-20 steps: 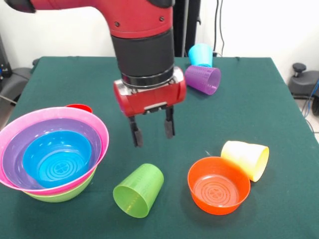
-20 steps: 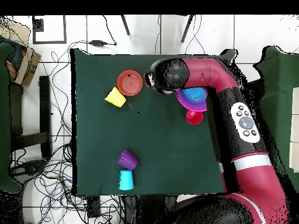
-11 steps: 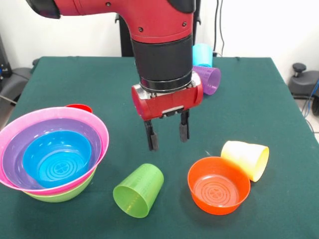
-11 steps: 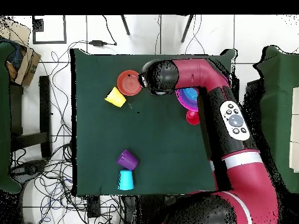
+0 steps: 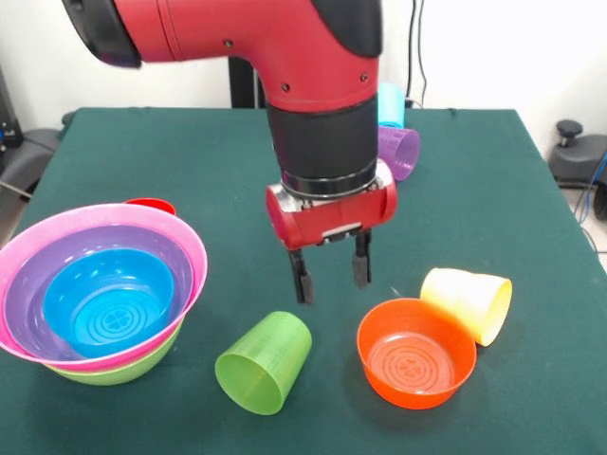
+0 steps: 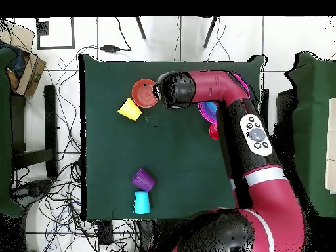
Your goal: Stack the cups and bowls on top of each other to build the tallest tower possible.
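My pincer [image 5: 330, 277] has matt black fingers under a glossy red plastic shell. Below it the table [image 5: 503, 190] wears a dark green cloth, matt and faintly felted. The orange bowl [image 5: 415, 354], right of my pincer, is smooth shiny plastic with moulded rings on its bottom. The lime green cup [image 5: 263, 362] beside that bowl is duller plastic, finely ribbed, and the pale yellow cup [image 5: 468, 302] touching the bowl's far rim looks satiny. Left of my pincer the tower [image 5: 100, 290] gleams: glossy pink, purple and blue plastic
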`<control>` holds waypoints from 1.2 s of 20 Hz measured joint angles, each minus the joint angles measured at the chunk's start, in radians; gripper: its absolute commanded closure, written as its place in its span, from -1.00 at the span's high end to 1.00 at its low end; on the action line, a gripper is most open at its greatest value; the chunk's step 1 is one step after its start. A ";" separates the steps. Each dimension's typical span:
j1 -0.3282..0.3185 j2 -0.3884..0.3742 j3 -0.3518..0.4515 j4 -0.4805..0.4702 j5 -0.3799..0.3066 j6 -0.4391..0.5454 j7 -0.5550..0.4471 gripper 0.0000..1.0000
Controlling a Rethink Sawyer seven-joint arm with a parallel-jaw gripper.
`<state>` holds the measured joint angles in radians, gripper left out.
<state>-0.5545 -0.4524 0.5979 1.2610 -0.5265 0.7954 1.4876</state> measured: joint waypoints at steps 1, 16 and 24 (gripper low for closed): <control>0.004 0.007 -0.005 0.000 0.003 -0.001 0.000 1.00; 0.150 0.021 -0.090 -0.057 0.080 0.049 0.000 1.00; 0.202 0.019 -0.120 -0.103 0.129 0.086 0.000 1.00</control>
<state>-0.3525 -0.4330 0.4779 1.1581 -0.3975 0.8813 1.4878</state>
